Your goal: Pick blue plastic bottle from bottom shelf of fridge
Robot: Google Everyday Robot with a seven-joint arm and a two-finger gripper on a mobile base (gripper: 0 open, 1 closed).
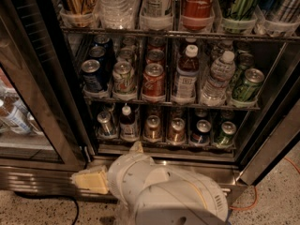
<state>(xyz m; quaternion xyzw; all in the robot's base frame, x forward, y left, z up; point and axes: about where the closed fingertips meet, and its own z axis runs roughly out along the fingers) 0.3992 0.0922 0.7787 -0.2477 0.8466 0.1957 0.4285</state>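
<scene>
Standing here by the fridge (269, 139), and on the far left its glass door (28, 102) is hanging wide open. Down low, just in front of the base grille, the gripper (91, 181) is poking out leftward from the fat white arm (168, 196). It's sitting below the bottom shelf (164, 146) and not reaching into it. The claw is wide open.

Moving right along that shelf, a silver can (106, 123) is sitting in the first lane. Right beside it the blue plastic bottle (126, 122) is standing upright, white cap up, nothing touching it. Then come copper cans (152, 127), a blue can (201, 131) and a green can (225, 132).

So I'm guessing only the door part is done. Lining up, reaching in, grabbing and pulling out are all waiting.
</scene>
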